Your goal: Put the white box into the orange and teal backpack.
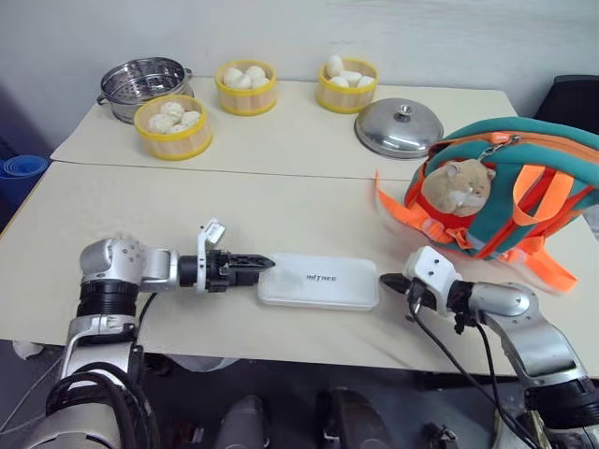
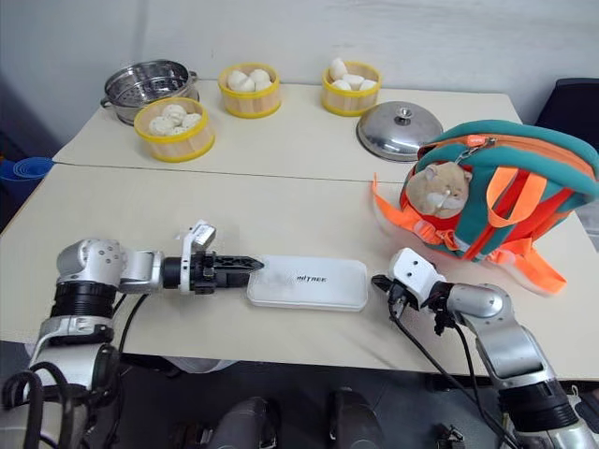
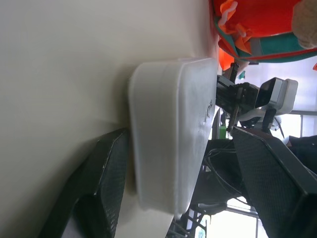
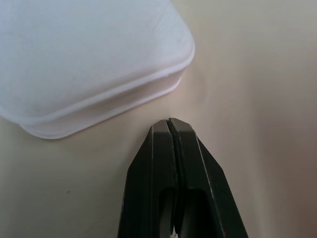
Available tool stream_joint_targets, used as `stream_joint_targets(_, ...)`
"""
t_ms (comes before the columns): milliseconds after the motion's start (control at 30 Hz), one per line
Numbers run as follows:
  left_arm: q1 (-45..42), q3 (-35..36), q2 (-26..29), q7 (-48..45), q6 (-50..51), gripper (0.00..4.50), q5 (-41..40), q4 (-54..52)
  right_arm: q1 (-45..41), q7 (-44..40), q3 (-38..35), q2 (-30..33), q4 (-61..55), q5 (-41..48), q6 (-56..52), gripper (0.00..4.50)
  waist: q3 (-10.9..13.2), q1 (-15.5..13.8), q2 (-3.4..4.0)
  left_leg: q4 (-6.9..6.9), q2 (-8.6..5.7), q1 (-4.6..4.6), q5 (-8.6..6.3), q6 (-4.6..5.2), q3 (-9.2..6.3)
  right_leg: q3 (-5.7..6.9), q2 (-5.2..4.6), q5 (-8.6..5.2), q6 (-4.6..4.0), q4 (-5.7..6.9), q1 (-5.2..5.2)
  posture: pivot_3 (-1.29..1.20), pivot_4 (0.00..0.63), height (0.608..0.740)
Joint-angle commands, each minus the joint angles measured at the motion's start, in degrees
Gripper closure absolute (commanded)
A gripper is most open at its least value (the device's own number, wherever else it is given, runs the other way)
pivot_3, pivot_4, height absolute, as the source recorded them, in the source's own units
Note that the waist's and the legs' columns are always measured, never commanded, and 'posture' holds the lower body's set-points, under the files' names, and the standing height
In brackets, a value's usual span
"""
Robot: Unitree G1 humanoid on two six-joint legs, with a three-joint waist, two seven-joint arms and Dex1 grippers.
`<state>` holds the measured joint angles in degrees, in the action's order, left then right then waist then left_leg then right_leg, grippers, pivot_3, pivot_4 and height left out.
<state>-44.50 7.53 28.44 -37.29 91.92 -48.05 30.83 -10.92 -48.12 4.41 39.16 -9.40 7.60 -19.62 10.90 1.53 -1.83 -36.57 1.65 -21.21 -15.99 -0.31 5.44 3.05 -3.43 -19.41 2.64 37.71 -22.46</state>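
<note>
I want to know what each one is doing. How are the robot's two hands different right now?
The left hand is open, its fingers on either side of one end of the white box. The right hand is shut and holds nothing; its tip sits just off the box's other end. Both hang low over the table, pointing at the box.

1. A steel pot (image 1: 145, 84) stands at the table's (image 1: 281, 140) far left.
2. Three yellow steamer baskets (image 1: 172, 126) (image 1: 246, 86) (image 1: 347, 83) hold white buns (image 1: 174, 116).
3. A steel lid (image 1: 401, 128) lies right of them.
4. A blue roll (image 1: 21, 170) sits off the table's left edge.
</note>
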Motion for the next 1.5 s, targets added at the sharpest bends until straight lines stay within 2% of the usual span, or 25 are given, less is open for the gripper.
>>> stream_joint_targets(33,-0.64,0.46,-2.81,2.40,0.58,1.08,-1.90,2.61,-0.14,-0.17,2.61,-1.33,0.01,-0.62,0.05,4.50,0.00,0.10,0.01,0.00,0.00,0.02,0.00,-0.01,0.00,-0.01,0.00,0.00,0.00,0.01,0.00,0.00,0.150,0.740)
stream_joint_targets(233,-2.36,3.49,-6.19,5.35,0.58,1.08,-4.30,4.74,0.12,-0.98,3.42,-2.84,-0.88,-0.20,0.66,4.50,-0.01,0.05,0.00,-0.02,0.01,0.02,0.01,-0.06,0.01,-0.01,0.01,0.00,0.00,0.05,-0.01,0.00,0.150,0.740)
stream_joint_targets(333,-1.64,2.32,-6.02,5.13,0.58,1.52,-5.79,3.11,0.87,-0.56,3.31,-2.78,-1.08,-0.54,0.58,4.50,-0.01,0.06,0.00,-0.01,0.01,0.01,0.00,-0.08,0.01,0.00,0.02,0.00,0.00,0.05,-0.03,0.00,0.150,0.740)
stream_joint_targets(533,1.16,3.58,-3.80,3.76,0.58,3.20,-10.58,-3.17,6.35,0.23,-4.39,-2.07,-3.43,4.64,-1.11,4.50,0.00,-0.12,-0.01,-0.01,0.01,-0.03,-0.02,-0.11,-0.01,0.00,0.01,0.00,0.00,0.02,-0.03,0.00,0.150,0.740)
stream_joint_targets(600,3.24,5.91,-2.90,2.03,0.45,3.25,-11.16,-8.84,11.89,-1.23,-10.26,-1.70,-6.05,10.27,-2.54,4.16,0.00,-0.16,0.00,0.03,0.02,-0.06,-0.03,-0.12,-0.02,0.00,0.01,0.00,0.00,0.00,-0.07,0.00,0.150,0.740)
stream_joint_targets(667,7.59,4.98,-0.92,-3.25,-8.80,3.25,-9.10,-18.24,18.30,-1.31,-17.06,-1.75,-7.42,12.73,0.53,3.72,0.00,-0.49,0.01,0.09,0.01,-0.10,-0.03,-0.12,-0.03,0.00,0.02,0.00,0.00,-0.04,-0.10,0.00,0.150,0.740)
stream_joint_targets(733,10.32,4.30,0.20,-6.69,-14.48,3.25,-7.96,-22.83,21.76,-1.58,-20.66,-1.61,-7.99,14.41,1.72,3.15,0.01,-0.79,0.01,0.17,0.01,-0.10,-0.04,-0.14,-0.01,0.00,0.02,-0.01,-0.01,-0.15,-0.08,0.00,0.150,0.740)
stream_joint_targets(800,14.14,1.36,2.03,-15.63,-28.63,3.25,-2.72,-28.04,24.33,-1.25,-25.91,-1.86,-7.84,16.25,3.23,2.46,0.02,-0.76,0.03,0.14,0.00,-0.10,-0.03,-0.09,0.03,-0.02,0.01,-0.01,-0.01,-0.25,-0.03,0.00,0.150,0.740)
stream_joint_targets(867,17.82,0.41,2.67,-21.54,-39.32,3.25,0.96,-31.38,24.92,-0.41,-30.93,-1.88,-6.57,17.92,4.24,1.87,0.02,-0.69,0.04,0.15,-0.02,-0.06,-0.14,-0.27,0.10,-0.06,-0.01,0.01,0.00,-0.27,0.00,0.00,0.150,0.740)
stream_joint_targets(933,20.22,0.54,2.75,-24.92,-45.00,3.25,2.48,-32.53,23.91,0.22,-35.32,-1.04,-3.89,19.13,5.08,1.19,0.02,-0.62,0.06,0.17,-0.01,0.00,-0.16,-0.31,0.12,-0.08,0.00,0.03,-0.03,-0.27,0.04,0.00,0.150,0.740)
stream_joint_targets(1033,22.04,-0.51,3.29,-28.07,-49.59,3.25,4.23,-33.26,21.97,-0.19,-38.15,0.67,0.37,19.02,6.79,0.37,0.02,-0.69,0.06,0.24,0.00,-0.02,-0.11,-0.19,0.11,-0.08,0.01,0.02,-0.06,-0.27,-0.01,0.00,0.150,0.740)
stream_joint_targets(1100,23.07,-1.65,3.81,-29.52,-51.48,3.25,5.32,-33.84,18.83,-0.56,-38.89,1.88,4.67,18.71,8.66,0.03,0.02,-0.66,0.06,0.32,0.00,-0.03,-0.01,0.11,0.10,-0.08,0.02,0.02,-0.06,-0.30,-0.02,0.00,0.150,0.740)
stream_joint_targets(1267,24.24,-2.32,4.39,-29.87,-52.24,3.25,5.53,-34.28,8.16,-0.87,-36.47,3.14,11.11,20.84,7.81,0.03,0.07,0.01,0.14,0.31,0.00,-0.06,-0.04,0.27,0.11,-0.09,0.00,0.02,-0.05,-0.30,-0.03,0.00,0.150,0.740)
stream_joint_targets(1433,25.04,-1.02,5.27,-30.17,-50.02,3.25,3.15,-34.63,-1.05,-4.50,-29.42,1.86,12.82,21.79,6.02,0.03,0.10,0.15,0.19,0.35,0.05,-0.04,-0.02,0.25,0.08,-0.07,0.06,0.02,-0.05,-0.25,-0.07,0.00,0.150,0.740)
stream_joint_targets(1500,25.13,-0.07,5.61,-30.19,-49.07,3.25,2.18,-34.18,-3.95,-5.04,-27.28,0.99,13.67,22.02,5.71,0.42,0.10,0.06,0.19,0.34,0.04,-0.05,-0.02,0.25,0.07,-0.06,0.06,0.02,-0.05,-0.24,-0.07,0.00,0.150,0.740)
